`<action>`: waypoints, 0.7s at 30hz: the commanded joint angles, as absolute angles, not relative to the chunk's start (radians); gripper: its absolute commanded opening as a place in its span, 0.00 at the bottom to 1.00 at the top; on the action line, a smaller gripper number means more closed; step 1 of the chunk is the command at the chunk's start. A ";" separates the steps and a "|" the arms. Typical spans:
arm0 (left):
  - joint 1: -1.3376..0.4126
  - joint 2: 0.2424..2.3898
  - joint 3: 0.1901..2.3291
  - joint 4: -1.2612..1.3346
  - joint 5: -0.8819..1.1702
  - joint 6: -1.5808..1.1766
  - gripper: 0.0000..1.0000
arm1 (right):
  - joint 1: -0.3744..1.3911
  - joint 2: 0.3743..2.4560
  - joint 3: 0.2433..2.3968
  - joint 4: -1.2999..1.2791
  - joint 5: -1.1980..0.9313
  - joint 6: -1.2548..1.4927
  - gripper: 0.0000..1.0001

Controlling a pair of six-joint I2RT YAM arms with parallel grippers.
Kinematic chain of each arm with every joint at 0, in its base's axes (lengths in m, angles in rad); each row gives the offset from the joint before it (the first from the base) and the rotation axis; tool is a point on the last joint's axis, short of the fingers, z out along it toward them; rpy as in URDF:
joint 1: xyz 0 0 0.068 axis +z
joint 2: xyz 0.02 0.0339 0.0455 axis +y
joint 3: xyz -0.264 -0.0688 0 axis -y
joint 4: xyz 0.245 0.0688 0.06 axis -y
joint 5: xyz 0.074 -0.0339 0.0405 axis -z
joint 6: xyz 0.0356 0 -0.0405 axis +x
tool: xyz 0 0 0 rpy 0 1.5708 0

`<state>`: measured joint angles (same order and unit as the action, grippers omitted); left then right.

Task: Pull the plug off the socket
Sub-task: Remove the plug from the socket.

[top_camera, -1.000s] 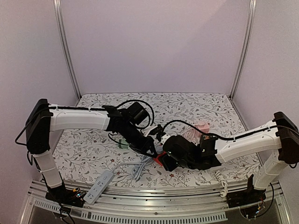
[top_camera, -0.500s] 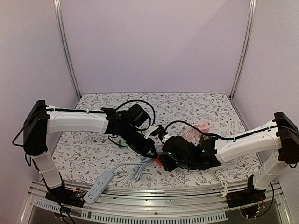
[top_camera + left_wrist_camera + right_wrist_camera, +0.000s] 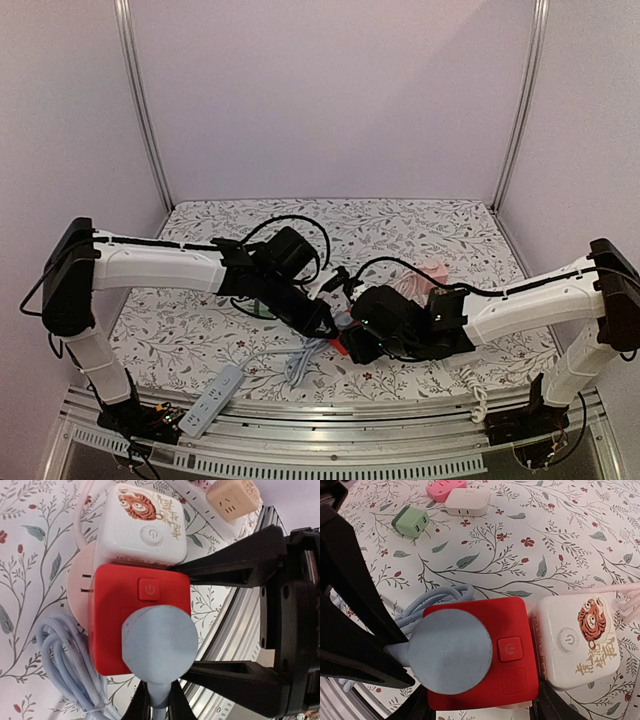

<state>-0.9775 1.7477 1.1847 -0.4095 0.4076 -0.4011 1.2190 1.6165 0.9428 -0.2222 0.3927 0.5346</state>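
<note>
The grey-blue plug (image 3: 159,642) sits plugged into the top face of the red socket (image 3: 112,605). The left gripper (image 3: 154,706) is pinched tight on the plug's neck at the red socket's edge. The right gripper (image 3: 183,621) clamps the red socket by 2 opposite sides. A white tiger-printed cube (image 3: 145,525) touches the red socket, and a coiled cable (image 3: 65,665) lies just beside it.

Grey-blue plug (image 3: 451,651) seated in the red socket cube (image 3: 512,617), white tiger cube (image 3: 575,640) touching its right side; green adapter (image 3: 410,522), pink adapter (image 3: 445,488) and white adapter (image 3: 467,501) lie beyond
</note>
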 commanded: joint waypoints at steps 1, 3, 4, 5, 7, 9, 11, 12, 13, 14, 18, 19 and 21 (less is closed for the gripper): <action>-1.000 1.720 1.219 -0.442 0.493 -0.423 0.00 | 1.196 1.603 0.911 -0.262 0.410 0.530 0.16; -0.992 1.727 1.239 -0.455 0.515 -0.425 0.00 | 1.210 1.598 0.902 -0.261 0.425 0.500 0.16; -0.985 1.732 1.250 -0.461 0.523 -0.431 0.00 | 1.220 1.595 0.897 -0.260 0.432 0.476 0.16; -0.976 1.737 1.259 -0.467 0.544 -0.440 0.00 | 1.230 1.594 0.894 -0.259 0.437 0.461 0.16; -0.960 1.746 1.270 -0.470 0.571 -0.455 0.00 | 1.246 1.592 0.887 -0.261 0.444 0.423 0.16; -0.949 1.747 1.277 -0.470 0.586 -0.462 0.00 | 1.254 1.592 0.877 -0.262 0.446 0.403 0.16; -0.940 1.746 1.281 -0.469 0.602 -0.468 0.00 | 1.258 1.590 0.868 -0.262 0.443 0.390 0.16; -0.936 1.746 1.281 -0.468 0.609 -0.469 0.00 | 1.259 1.588 0.865 -0.262 0.443 0.388 0.16; -0.932 1.747 1.281 -0.467 0.614 -0.472 0.00 | 1.260 1.587 0.863 -0.261 0.443 0.386 0.16; -0.930 1.747 1.281 -0.464 0.621 -0.474 0.00 | 1.262 1.584 0.861 -0.260 0.444 0.383 0.16; -0.925 1.747 1.281 -0.461 0.622 -0.471 0.00 | 1.263 1.578 0.866 -0.257 0.471 0.390 0.16; -0.925 1.747 1.280 -0.462 0.621 -0.470 0.00 | 1.264 1.576 0.869 -0.258 0.477 0.396 0.16; -0.925 1.747 1.273 -0.459 0.621 -0.468 0.00 | 1.264 1.570 0.874 -0.257 0.487 0.415 0.16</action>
